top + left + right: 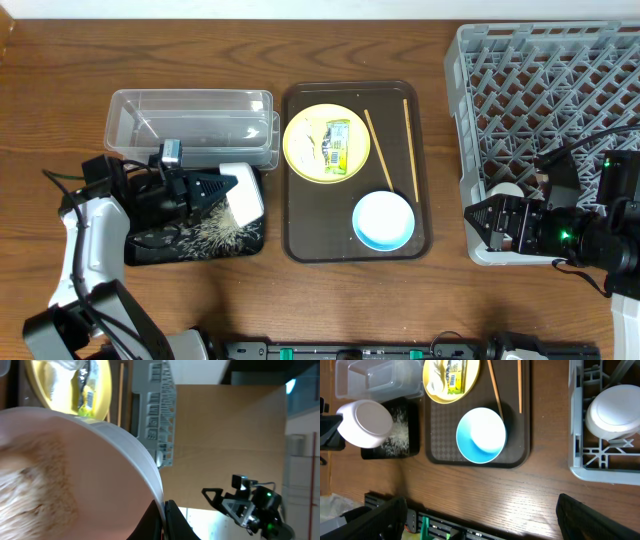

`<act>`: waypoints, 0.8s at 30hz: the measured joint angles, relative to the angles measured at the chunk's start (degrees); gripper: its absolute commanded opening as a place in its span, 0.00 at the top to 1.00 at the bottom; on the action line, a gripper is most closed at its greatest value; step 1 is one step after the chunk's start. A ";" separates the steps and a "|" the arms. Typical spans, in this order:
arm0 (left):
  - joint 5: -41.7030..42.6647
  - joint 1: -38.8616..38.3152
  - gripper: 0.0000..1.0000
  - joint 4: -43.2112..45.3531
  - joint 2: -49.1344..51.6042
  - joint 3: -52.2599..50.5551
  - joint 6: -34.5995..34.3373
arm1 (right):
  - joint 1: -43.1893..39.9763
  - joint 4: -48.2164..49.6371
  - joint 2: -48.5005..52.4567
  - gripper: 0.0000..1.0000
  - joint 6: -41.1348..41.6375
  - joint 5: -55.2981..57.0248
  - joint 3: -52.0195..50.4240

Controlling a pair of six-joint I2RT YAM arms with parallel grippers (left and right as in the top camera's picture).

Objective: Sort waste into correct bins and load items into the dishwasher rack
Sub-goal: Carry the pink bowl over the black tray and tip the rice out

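My left gripper (215, 190) is shut on the rim of a small white bowl (243, 192), (164, 515), holding it tipped on its side over the shallow black tray (150, 250). Whitish rice grains (205, 238) lie scattered in that tray. The clear tub (190, 115) stands behind it. The yellow plate (300, 150) holds the green wrapper (338, 143) and a pale crumpled paper (312, 140). Two chopsticks (378, 150) and the light-blue bowl (383, 220) lie nearby. My right gripper (490, 222) is open and empty at the front-left corner of the grey dishwasher rack (560, 70).
The plate, chopsticks and blue bowl sit on a dark brown serving tray (300, 240) mid-table. A white bowl (612, 412) rests upside down in the rack's front-left corner. Bare wood table (430, 300) runs along the front edge.
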 measured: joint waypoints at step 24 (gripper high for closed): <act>0.61 2.10 0.94 3.06 2.21 -0.44 -0.96 | 0.00 -0.17 0.00 0.07 0.00 0.00 0.00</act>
